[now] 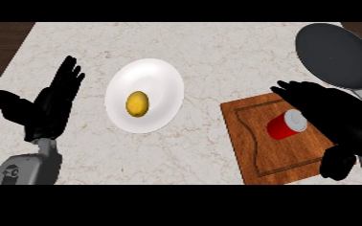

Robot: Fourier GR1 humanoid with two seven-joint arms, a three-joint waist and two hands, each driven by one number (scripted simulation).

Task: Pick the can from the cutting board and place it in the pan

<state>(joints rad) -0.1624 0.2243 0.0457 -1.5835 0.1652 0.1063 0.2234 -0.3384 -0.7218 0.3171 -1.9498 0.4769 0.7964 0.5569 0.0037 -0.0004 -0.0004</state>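
Observation:
A red can [286, 125] with a silver top stands upright on the brown wooden cutting board [254, 143] at the right. My right hand [326, 115] hovers over the board just right of the can, fingers straight and spread, pointing up-left past the can; it is open and holds nothing. The dark grey pan [331, 52] sits at the upper right, its rim behind the board's far corner. My left hand [53, 100] rests open at the left edge, fingers up.
A white plate [159, 84] with a small yellow-brown food item [137, 103] stands on the marble counter between the two hands. The counter's dark wooden edge shows at the top left corner.

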